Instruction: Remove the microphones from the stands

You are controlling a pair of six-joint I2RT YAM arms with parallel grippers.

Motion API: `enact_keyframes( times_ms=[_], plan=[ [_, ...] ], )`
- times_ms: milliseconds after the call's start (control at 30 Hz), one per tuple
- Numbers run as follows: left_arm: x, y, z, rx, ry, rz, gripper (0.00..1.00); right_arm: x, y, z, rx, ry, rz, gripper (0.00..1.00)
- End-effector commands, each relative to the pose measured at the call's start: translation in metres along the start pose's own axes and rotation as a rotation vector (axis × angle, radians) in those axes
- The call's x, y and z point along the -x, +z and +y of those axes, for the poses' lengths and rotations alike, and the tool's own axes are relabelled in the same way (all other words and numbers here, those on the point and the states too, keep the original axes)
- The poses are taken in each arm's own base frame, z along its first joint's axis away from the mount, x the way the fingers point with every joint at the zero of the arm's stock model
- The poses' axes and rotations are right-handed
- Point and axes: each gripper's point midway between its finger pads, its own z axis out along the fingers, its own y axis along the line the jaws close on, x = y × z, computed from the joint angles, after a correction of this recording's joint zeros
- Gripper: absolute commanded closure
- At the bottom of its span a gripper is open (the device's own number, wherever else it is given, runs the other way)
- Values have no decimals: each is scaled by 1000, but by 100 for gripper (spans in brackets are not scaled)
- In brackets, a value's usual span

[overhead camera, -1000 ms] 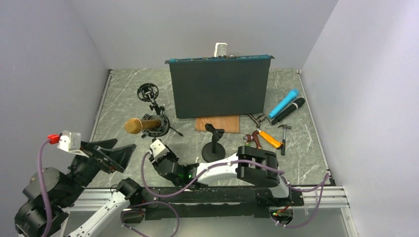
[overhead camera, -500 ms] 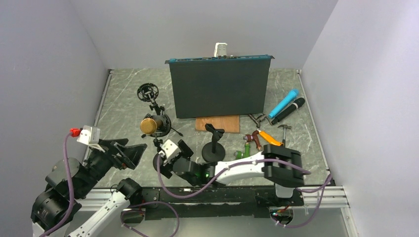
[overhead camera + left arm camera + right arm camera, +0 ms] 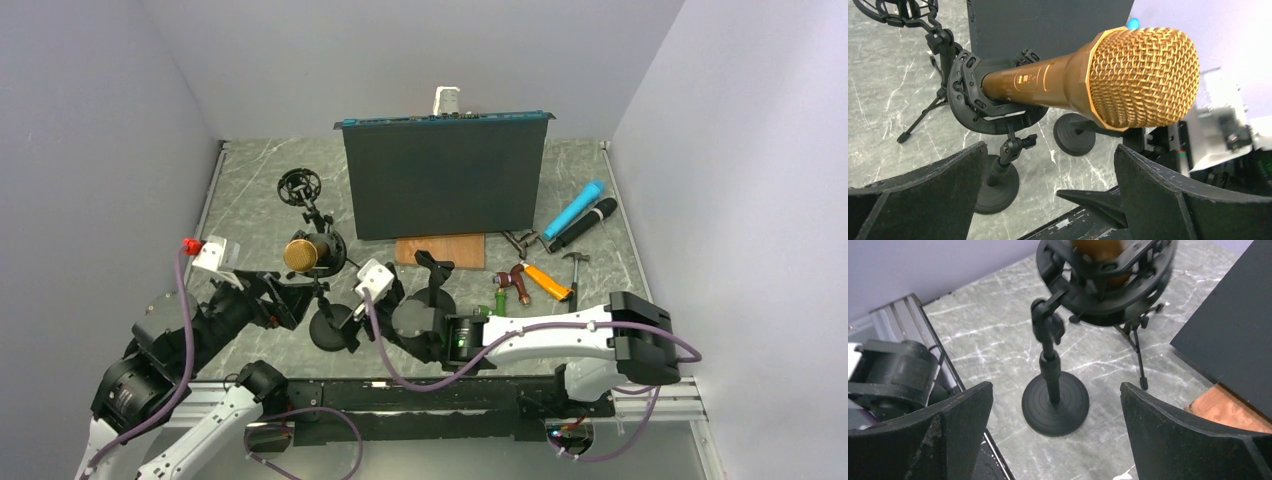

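Observation:
A gold microphone (image 3: 300, 254) (image 3: 1098, 75) sits in a black ring mount (image 3: 975, 95) on a stand (image 3: 333, 330) (image 3: 1054, 390) with a round base, its mesh head pointing up. My left gripper (image 3: 287, 302) (image 3: 1048, 200) is open just below and in front of the head, touching nothing. To the right of the stand my right gripper (image 3: 378, 303) (image 3: 1055, 440) is open too, facing the pole and base with a gap between. From the right wrist only the microphone's tail (image 3: 1098, 250) shows inside the mount.
A black upright panel (image 3: 445, 175) stands behind, a wooden board (image 3: 440, 250) at its foot. An empty ring mount on a tripod (image 3: 300, 190) is back left, a small black stand (image 3: 432, 292) right of centre. Blue and black microphones (image 3: 582, 215) and hand tools (image 3: 540, 280) lie right.
The microphone swung from pointing left to pointing up. My right gripper opened, let go of the stand and drew back to the right. My left gripper moved right, up to the head.

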Motion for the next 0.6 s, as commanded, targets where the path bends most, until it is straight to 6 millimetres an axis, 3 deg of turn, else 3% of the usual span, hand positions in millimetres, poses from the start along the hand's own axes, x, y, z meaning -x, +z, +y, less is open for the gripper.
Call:
enact_keyframes(
  times_ms=[0, 267, 567],
  plan=[
    [15, 10, -8, -29, 39, -39, 0, 30, -9, -9, 44, 94, -54, 0],
    [22, 28, 3, 7, 142, -100, 1, 51, -14, -23, 101, 167, -83, 0],
    [32, 38, -10, -130, 340, -312, 1, 53, -14, -26, 117, 179, -79, 0]
  ],
)
